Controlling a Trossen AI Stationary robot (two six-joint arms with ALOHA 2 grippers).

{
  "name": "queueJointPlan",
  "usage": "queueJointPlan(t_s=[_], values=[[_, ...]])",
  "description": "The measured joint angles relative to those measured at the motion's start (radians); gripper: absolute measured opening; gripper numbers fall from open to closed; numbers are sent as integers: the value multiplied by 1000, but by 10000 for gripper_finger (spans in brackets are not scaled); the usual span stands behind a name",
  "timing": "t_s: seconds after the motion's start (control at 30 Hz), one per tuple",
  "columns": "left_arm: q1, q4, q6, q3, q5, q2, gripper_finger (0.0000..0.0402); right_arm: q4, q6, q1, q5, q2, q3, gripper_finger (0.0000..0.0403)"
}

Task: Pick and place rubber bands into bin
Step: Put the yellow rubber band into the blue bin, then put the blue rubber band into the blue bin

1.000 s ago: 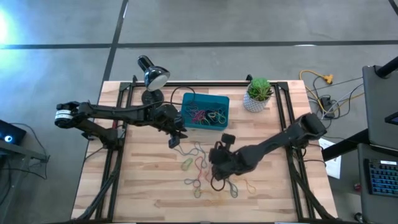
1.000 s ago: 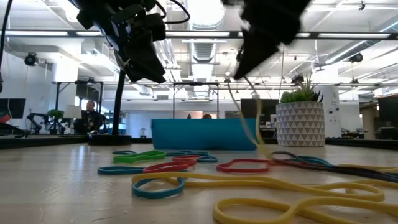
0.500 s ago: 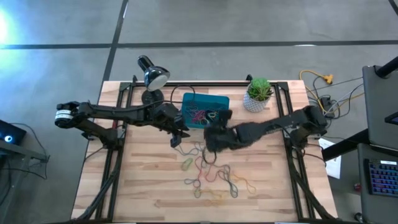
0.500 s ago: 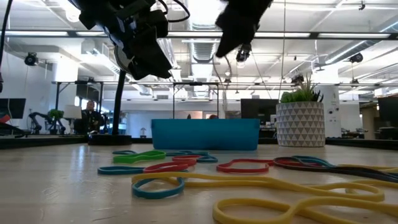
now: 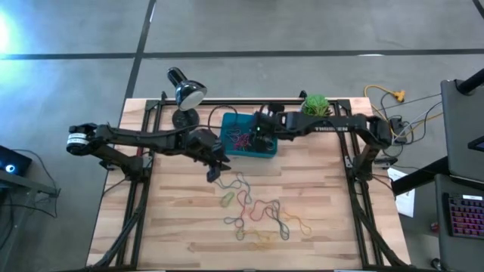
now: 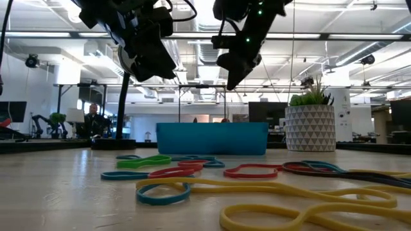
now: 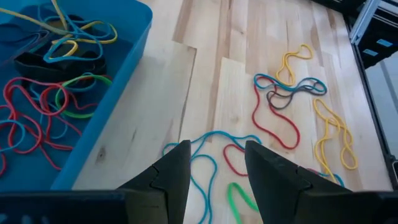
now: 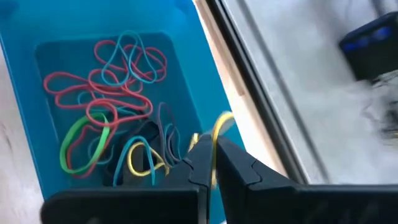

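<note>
My right gripper (image 8: 208, 158) hangs over the shallow teal-blue plastic bin (image 5: 272, 122), fingers pinched together on a thin yellow rubber band (image 8: 219, 124) that loops up between the tips. My left gripper (image 7: 216, 168) hovers above the pale wooden slatted table (image 5: 181, 219) just beside the bin's near wall, fingers apart and holding nothing, with a blue band (image 7: 205, 158) on the wood below them.

Risks, in my judgement:
- The yellow band is caught only at its edge. If it clings to a finger when I let go, it may ride back out of the bin.
- My right gripper sits toward the bin's far side. A release there could drop the band over the rim towards the black frame rail (image 5: 249, 102).
- My two arms are close together at the bin. A descent by the left onto the blue band could foul the right arm's retreat.

Surroundings: the bin already holds a tangle of red, blue, green and yellow bands (image 8: 106, 93). Many more loose coloured bands (image 5: 257, 215) lie overlapped on the table in front of it, so one pinch may drag several. A black desk lamp (image 5: 184, 91) stands near the left arm, and a green plant in a white patterned pot (image 6: 311, 125) stands beside the right arm's reach
</note>
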Motion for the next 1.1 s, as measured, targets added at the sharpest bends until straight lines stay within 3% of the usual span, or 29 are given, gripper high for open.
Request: queueJointPlan(t_s=[0.17, 0.4, 0.5, 0.6, 0.83, 1.0, 1.1], values=[[-9, 0, -1, 0, 0, 0, 136, 13, -2, -48, -93, 0, -1, 8], [-9, 0, -18, 0, -1, 0, 136, 15, 22, -52, -118, 0, -1, 9], [-9, 0, -19, 0, -1, 0, 136, 19, 31, -54, -193, 0, -1, 15], [-9, 0, -19, 0, -1, 0, 136, 20, 40, -58, -256, 0, -1, 38], [-10, -1, -22, 0, -1, 0, 136, 15, 64, -58, -275, 0, -4, 117], [-28, -23, 13, -30, 1, -1, 136, -47, 62, -31, -465, 0, -4, 152], [-57, -38, 61, -62, 7, -1, 136, -101, 58, 25, -498, 0, -5, 159]])
